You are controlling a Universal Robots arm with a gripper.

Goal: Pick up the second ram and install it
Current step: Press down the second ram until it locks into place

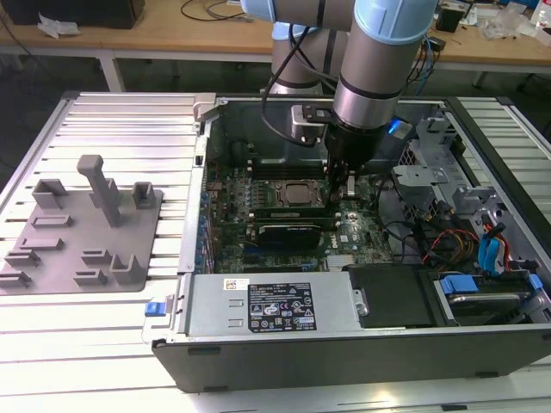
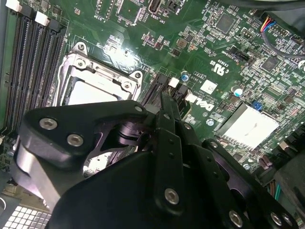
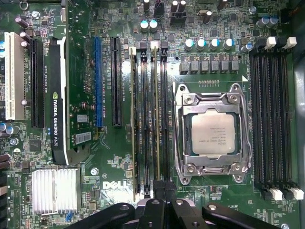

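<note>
Across the exterior view from its left, grey holder tray (image 1: pixel 82 225) laid on the counter (image 1: pixel 129 120), open computer case (image 1: pixel 344 335) beside it, tool (image 1: pixel 343 182) lowered over the motherboard (image 1: pixel 284 232), fingers pressed together atop the second ram (image 3: pixel 156 114), seated upright in its slot beside the processor socket (image 3: pixel 213 133).

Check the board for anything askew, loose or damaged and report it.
Nothing stands out. In the first wrist view the RAM sticks stand straight in their slots beside the CPU socket, the black card sits square, and the tool is at the sticks' end.
</note>
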